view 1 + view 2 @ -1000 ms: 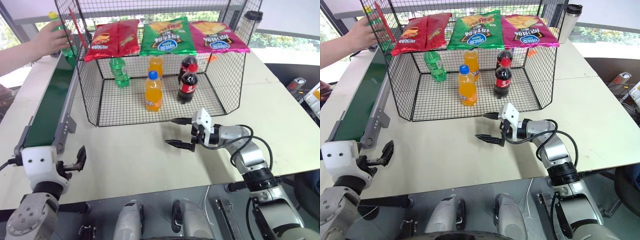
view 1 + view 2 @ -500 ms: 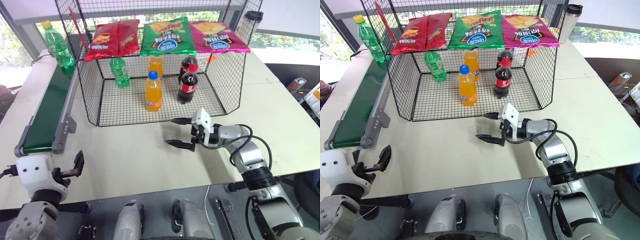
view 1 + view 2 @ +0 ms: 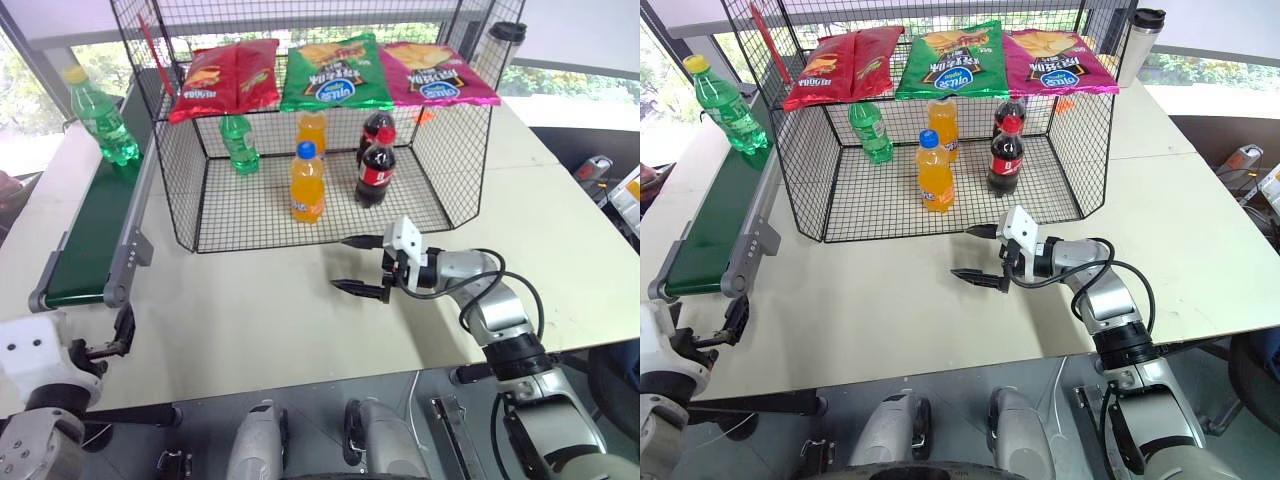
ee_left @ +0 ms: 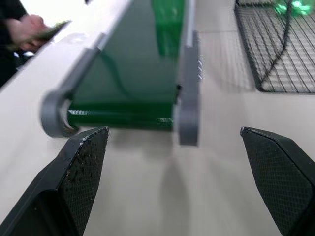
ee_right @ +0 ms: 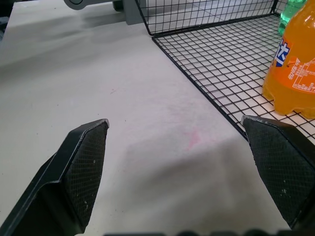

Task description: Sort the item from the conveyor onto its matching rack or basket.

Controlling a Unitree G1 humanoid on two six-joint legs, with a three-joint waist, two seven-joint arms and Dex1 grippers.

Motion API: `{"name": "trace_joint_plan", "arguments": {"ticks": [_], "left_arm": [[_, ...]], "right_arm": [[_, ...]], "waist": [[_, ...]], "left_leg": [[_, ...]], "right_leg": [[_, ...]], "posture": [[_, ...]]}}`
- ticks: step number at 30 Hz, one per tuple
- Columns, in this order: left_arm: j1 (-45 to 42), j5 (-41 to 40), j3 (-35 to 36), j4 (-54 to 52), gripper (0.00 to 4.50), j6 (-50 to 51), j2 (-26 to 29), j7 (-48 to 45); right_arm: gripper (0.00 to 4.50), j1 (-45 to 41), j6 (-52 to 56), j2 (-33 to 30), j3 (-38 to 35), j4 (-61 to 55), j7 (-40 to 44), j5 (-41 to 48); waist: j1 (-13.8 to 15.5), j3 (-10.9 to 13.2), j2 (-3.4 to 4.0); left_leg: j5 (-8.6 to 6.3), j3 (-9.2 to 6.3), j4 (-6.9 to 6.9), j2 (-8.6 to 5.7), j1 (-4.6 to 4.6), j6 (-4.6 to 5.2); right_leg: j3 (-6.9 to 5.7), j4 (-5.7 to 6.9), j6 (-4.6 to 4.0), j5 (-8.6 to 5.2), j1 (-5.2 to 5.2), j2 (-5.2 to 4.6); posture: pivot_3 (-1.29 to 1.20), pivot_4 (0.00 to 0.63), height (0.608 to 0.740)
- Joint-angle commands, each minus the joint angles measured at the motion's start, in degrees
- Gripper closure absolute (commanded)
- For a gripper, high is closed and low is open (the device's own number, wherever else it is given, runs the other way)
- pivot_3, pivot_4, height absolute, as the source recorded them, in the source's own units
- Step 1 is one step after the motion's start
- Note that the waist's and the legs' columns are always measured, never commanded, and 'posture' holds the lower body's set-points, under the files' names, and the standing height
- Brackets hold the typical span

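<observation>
Currently, green bottle [image 3: 98, 116], yellow cap: upright on the far stretch of the conveyor [image 3: 92, 230] along the bench's [image 3: 270, 310] left edge, outside the wire cage [image 3: 318, 205] beside it. Cage contents: small green bottle [image 3: 238, 142], two orange bottles, two cola bottles; snack bags across its top. Left gripper [image 4: 182, 182]: fingers spread wide, empty, near the conveyor's rounded end. Right gripper [image 3: 350, 264]: fingers apart, empty, over bare bench before the cage's front edge.

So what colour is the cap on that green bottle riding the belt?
Yellow; the soda bottle's cap shows best in the right eye view.
</observation>
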Motion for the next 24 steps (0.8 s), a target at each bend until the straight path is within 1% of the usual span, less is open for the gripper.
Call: {"name": "trace_joint_plan", "arguments": {"ticks": [1, 5, 10, 16, 24], "left_arm": [[-0.37, -0.72, 1.29, -0.53, 0.03, -1.44, -0.31, 0.58], [-0.29, -1.58, 1.28, -0.77, 0.03, -1.27, -0.83, 0.66], [0.13, 0.45, 0.83, -0.54, 0.03, -2.43, 0.19, 0.43], [-0.45, 1.39, 0.47, 0.32, 0.03, -3.59, -0.43, 1.28], [-4.85, 0.61, 1.85, 2.93, 0.03, -2.45, 0.1, 3.71]], "right_arm": [[0.0, -0.29, -0.7, -0.07, -0.11, -1.5, 0.18, 0.04], [0.0, -0.36, -0.61, -0.01, -0.09, -1.63, 0.1, 0.07], [0.0, -0.33, -0.42, 0.03, 0.05, -1.86, 0.02, 0.1], [0.0, -0.36, -0.26, 0.11, 0.24, -2.09, -0.23, 0.19], [0.0, -0.28, 0.66, 0.0, 0.24, -2.96, -0.09, 0.76]], "waist": [[-0.05, 0.0, 0.0], [-0.06, 0.0, 0.0], [-0.06, 0.0, 0.0], [-0.04, 0.0, 0.0], [-0.01, 0.0, 0.0]], "left_leg": [[0.0, 0.0, 0.0, 0.0, 0.0, 0.0], [0.0, 0.0, 0.0, 0.0, -0.01, 0.0], [0.0, 0.01, 0.0, 0.01, 0.0, 0.0], [0.0, 0.01, 0.0, 0.01, -0.01, 0.0], [0.0, 0.01, 0.0, 0.01, 0.0, 0.0]], "right_leg": [[0.0, 0.0, 0.0, 0.0, 0.0, 0.0], [0.0, 0.0, 0.0, 0.0, -0.01, 0.0], [0.0, 0.0, 0.0, 0.0, -0.01, 0.0], [0.0, 0.0, 0.0, 0.0, -0.01, 0.0], [0.0, 0.0, 0.0, 0.01, 0.0, 0.0]], "posture": [[0.0, 0.15, 0.74], [0.0, 0.15, 0.74], [0.0, 0.15, 0.74], [0.0, 0.15, 0.74], [0.0, 0.15, 0.74]]}}
